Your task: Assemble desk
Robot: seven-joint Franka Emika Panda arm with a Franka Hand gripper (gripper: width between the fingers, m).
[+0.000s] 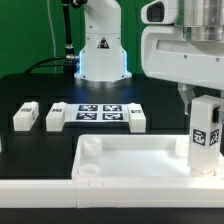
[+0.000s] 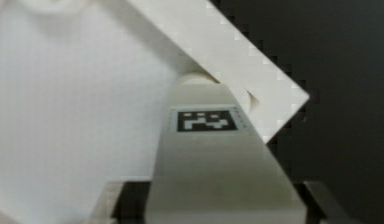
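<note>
In the pincer's point(image 1: 203, 104) firm clamp hangs a desk leg point(image 1: 206, 135), long axis upright; directly beneath lies a corner of the desk top point(image 1: 130, 158), so the move is likely a twist to screw the leg in.

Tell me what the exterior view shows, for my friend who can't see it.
The robot's gripper holds a white leg upright at the corner of the big white desk top, on the exterior view's right. Behind, three loose legs lie on the black table beside the marker board.
</note>
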